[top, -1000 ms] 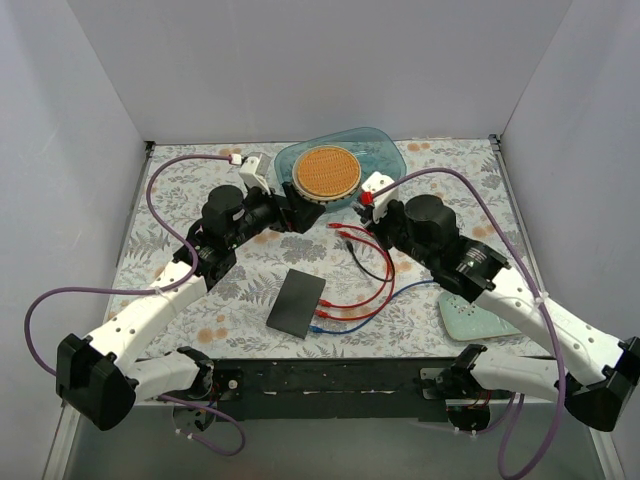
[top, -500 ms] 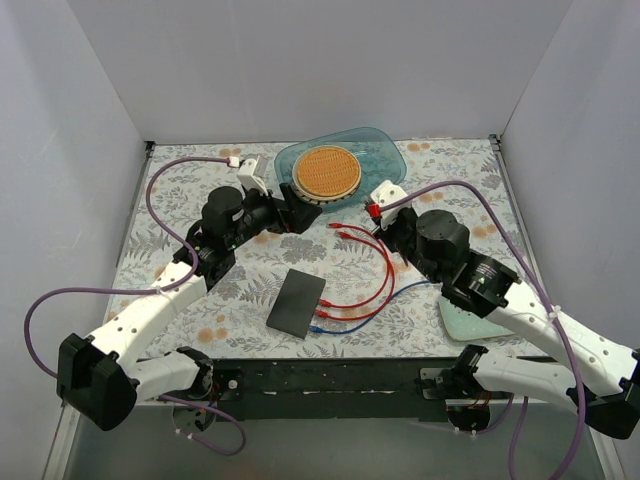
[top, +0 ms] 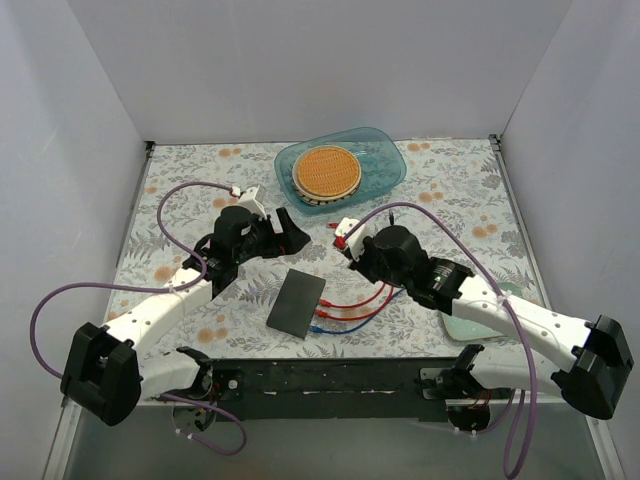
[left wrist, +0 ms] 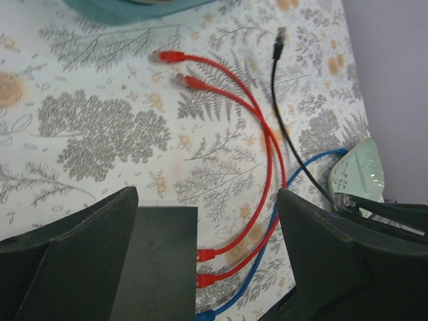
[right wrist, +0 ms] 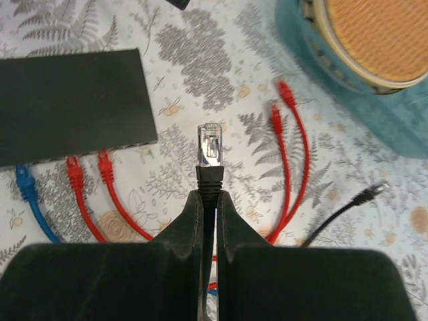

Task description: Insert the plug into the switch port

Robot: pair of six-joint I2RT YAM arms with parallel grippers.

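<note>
The plug [right wrist: 208, 144] is pinched in the right gripper [right wrist: 208, 195], apart from the switch [right wrist: 67, 100], which lies by the table's [top: 450, 190] front edge. Insertion is not yet done. The left gripper [left wrist: 207, 200] is spread wide, empty.

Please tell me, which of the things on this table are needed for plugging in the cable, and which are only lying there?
Needed: plug, held in the right gripper; its black cable; switch.

Only lying there: teal dish with woven disc; pale green pad; two red cables and blue cable, already in the switch.
</note>
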